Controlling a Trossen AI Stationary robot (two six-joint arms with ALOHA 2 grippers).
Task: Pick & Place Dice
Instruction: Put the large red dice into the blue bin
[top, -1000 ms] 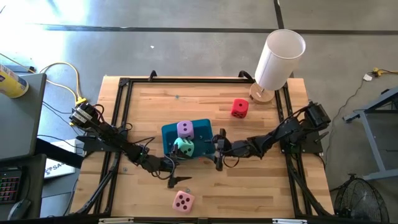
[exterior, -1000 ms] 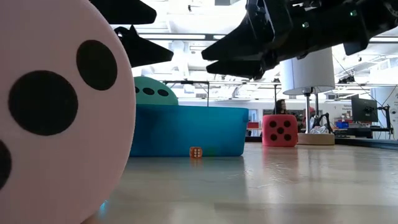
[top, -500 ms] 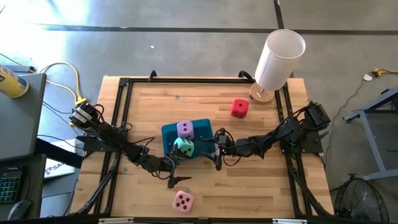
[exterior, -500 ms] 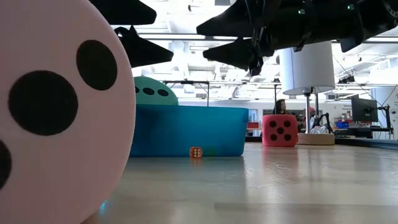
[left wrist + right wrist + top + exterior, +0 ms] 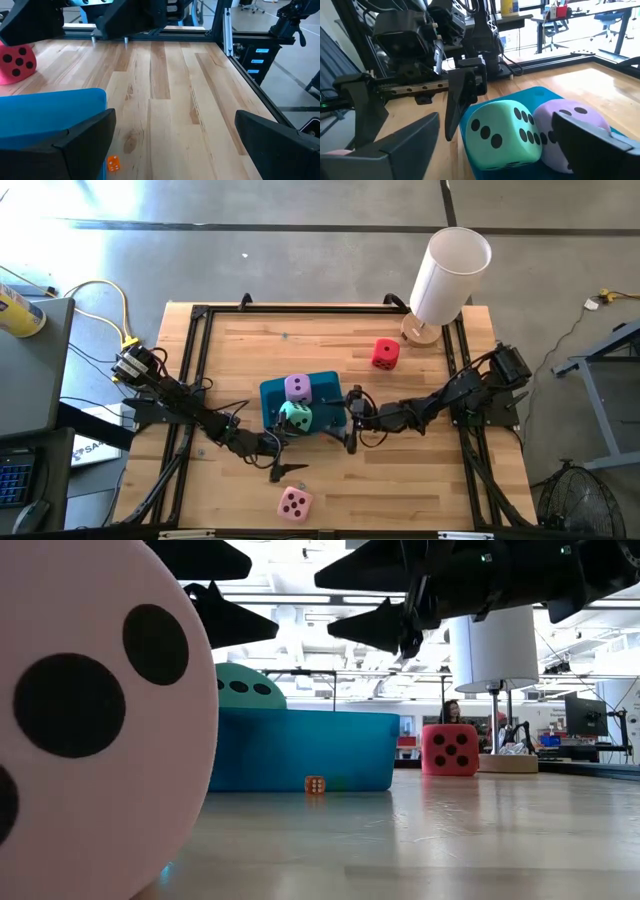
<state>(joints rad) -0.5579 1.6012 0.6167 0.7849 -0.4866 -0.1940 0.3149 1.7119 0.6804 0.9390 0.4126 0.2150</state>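
A teal tray [image 5: 322,388] lies mid-table with the lilac die [image 5: 298,387] and the mint die [image 5: 295,417] resting in it side by side. The red die [image 5: 385,353] sits on the wood toward the far right. The pink die [image 5: 294,503] sits by the near edge. My left gripper [image 5: 288,450] hovers open just near of the tray. My right gripper [image 5: 351,420] hovers open at the tray's right side, facing the mint die [image 5: 505,132] and the lilac die [image 5: 570,130]. Neither gripper holds anything.
A tiny orange die [image 5: 113,163] lies on the wood by the tray's near wall. A tall white cylinder [image 5: 450,275] stands at the far right corner. Black rails [image 5: 200,315] frame the table. Bare wood lies right of the tray [image 5: 165,100].
My right gripper has risen a little, levelled out from a downward tilt, and edged toward the tray. The dice and the tray have stayed put.
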